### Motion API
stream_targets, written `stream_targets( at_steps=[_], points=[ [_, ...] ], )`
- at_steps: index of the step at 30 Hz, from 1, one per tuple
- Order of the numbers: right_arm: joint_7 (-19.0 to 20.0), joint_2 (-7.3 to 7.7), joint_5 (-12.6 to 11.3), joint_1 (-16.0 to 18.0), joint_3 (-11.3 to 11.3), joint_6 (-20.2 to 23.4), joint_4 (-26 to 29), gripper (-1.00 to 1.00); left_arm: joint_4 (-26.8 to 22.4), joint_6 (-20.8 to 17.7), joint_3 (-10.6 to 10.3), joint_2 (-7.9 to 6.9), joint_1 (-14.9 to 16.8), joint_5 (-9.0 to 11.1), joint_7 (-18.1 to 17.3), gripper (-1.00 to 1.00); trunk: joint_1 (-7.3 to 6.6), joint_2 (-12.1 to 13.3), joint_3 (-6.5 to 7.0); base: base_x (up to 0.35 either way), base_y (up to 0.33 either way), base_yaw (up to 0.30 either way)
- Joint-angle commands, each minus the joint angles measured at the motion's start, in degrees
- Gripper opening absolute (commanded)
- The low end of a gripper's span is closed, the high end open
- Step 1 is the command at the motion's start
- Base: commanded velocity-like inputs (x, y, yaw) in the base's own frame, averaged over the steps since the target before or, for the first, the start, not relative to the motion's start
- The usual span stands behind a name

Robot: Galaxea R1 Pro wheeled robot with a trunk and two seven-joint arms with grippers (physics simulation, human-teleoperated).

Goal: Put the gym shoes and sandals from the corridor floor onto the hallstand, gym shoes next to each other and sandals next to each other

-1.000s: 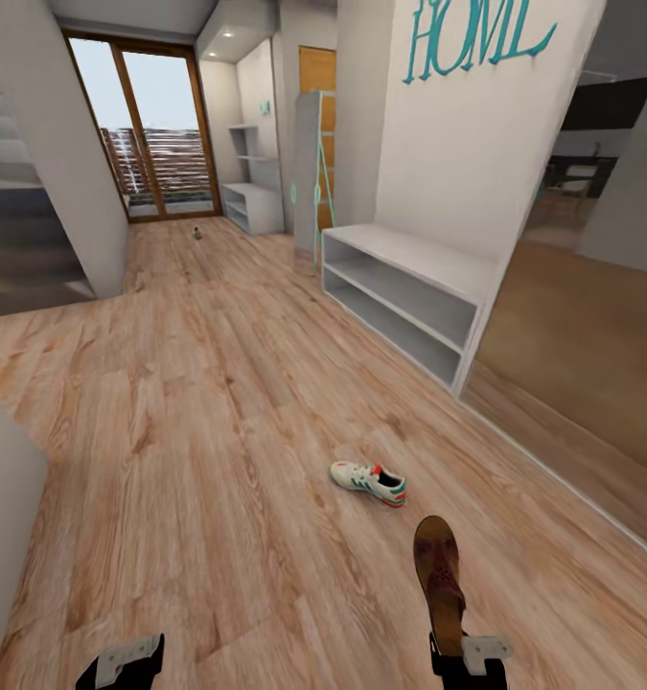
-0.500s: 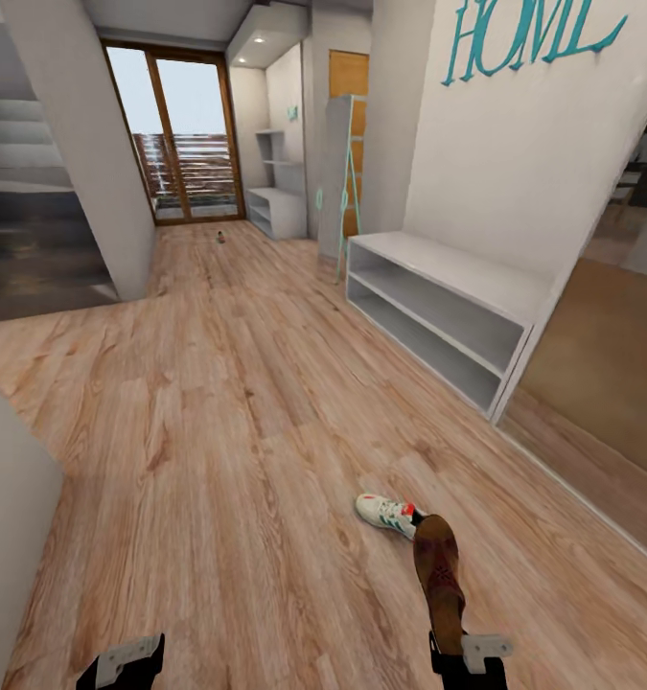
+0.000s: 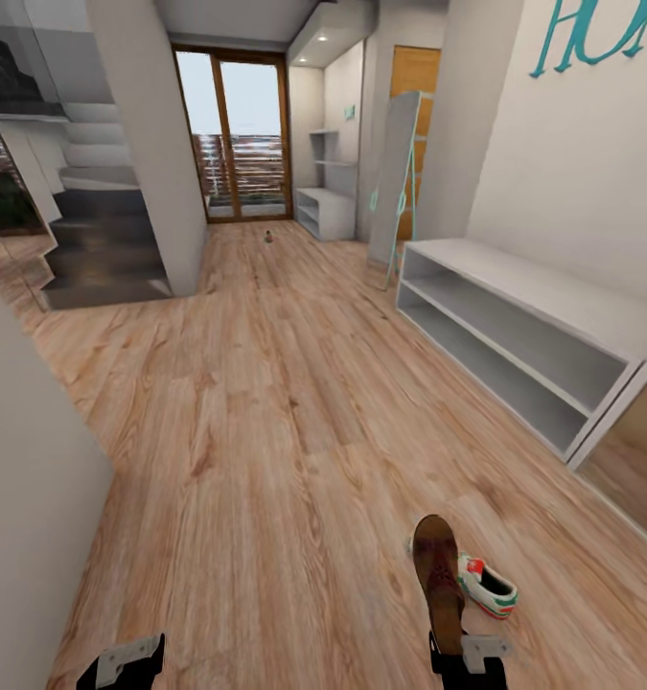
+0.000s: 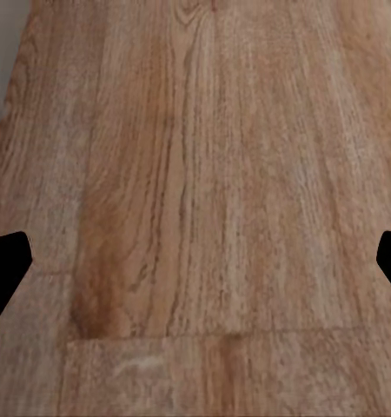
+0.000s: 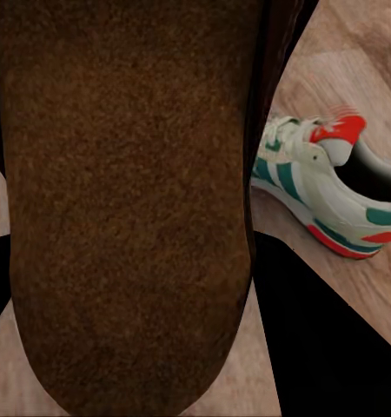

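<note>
The right gripper is clenched on the heel end of a sandal, and the brown sandal sticks out ahead of it, above the floor. Up close, the sandal shows its rough brown sole, wide and dark, with the black gripper parts at either side. Just beside the sandal, on its right, a gym shoe lies on the wood; the sandal hides part of it. The gym shoe is white with green stripes and a red heel and sole edge, and it sits flat on the planks. The left gripper hangs low at the near left, holding nothing. Its two black fingers stand far apart over bare floor, so it is let go and wide. Farther off, along the right wall, stands a white bench with two long shelves, under teal letters. A tall mirror leans just past its far end. At the far end of the corridor, by the right wall, is the rack, pale and low, next to a glass door. A small dark thing lies on the floor near the rack, too small to tell what it is. Grey stairs go up on the left, behind a grey pillar.
</note>
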State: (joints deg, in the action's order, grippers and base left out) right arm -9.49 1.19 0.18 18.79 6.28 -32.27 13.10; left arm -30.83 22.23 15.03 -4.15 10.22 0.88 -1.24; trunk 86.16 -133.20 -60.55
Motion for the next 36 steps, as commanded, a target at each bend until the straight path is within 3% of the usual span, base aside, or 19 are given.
stream_targets(
  at_steps=[1,15,36],
  points=[
    [-0.4,0.04,-0.1,0.0,0.5,-0.1,0.0,-1.0,0.1,0.2,0.1,0.02,0.1,0.1,-0.1,1.0,0.02,0.0,-0.04,0.33,0.024,0.279],
    [-0.4,0.04,-0.1,0.0,0.4,-0.1,0.0,-1.0,0.0,0.2,0.1,0.02,0.0,0.1,-0.2,1.0,0.02,0.0,-0.04,0.336,0.015,0.278],
    [-0.3,0.34,0.0,0.0,0.5,0.0,-0.1,-1.0,0.1,0.2,0.2,0.11,0.0,-0.2,-0.2,1.0,0.02,0.0,-0.04,0.338,0.006,0.012]
  ],
)
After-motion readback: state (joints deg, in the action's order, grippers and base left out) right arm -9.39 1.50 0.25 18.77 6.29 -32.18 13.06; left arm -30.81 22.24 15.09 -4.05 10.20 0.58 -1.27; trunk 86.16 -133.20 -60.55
